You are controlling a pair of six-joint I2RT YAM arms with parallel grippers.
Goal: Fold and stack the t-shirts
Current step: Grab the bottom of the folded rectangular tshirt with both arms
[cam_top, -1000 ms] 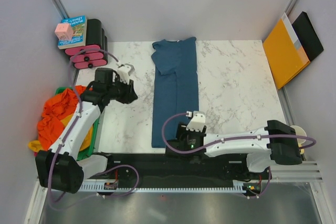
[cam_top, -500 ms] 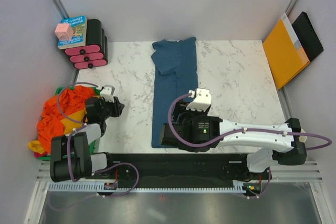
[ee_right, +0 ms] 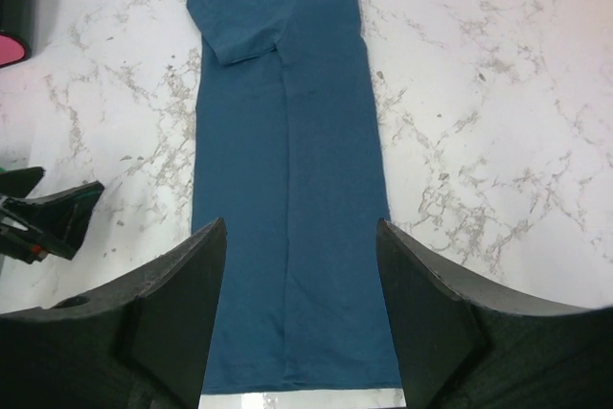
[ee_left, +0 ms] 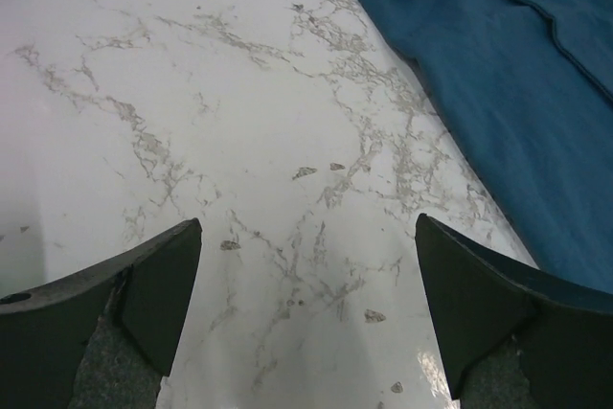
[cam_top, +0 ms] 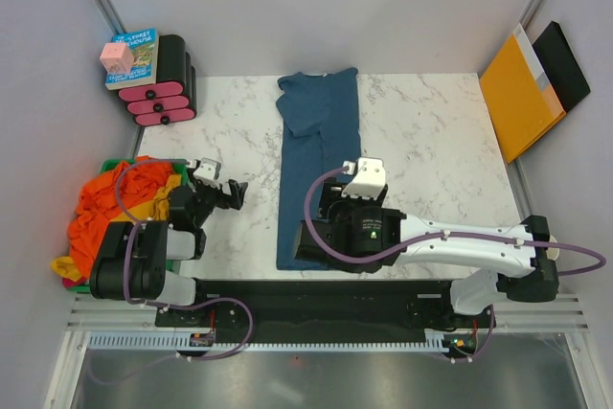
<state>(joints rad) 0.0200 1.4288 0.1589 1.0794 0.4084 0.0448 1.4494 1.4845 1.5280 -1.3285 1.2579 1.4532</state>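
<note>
The dark teal-blue t-shirt [cam_top: 321, 165] lies flat at mid-table, folded lengthwise into a narrow strip with the collar end far. Judged soft, light and limp, it will sag if lifted at one point. Take hold at both near hem corners. The right gripper [ee_right: 300, 237] hovers over the near end, jaws apart, empty. The left gripper [ee_left: 306, 237] is spread wide and empty over the bare marble table [ee_left: 192, 93], left of the strip. The orange and yellow shirts [cam_top: 110, 208] are heaped at the left edge.
</note>
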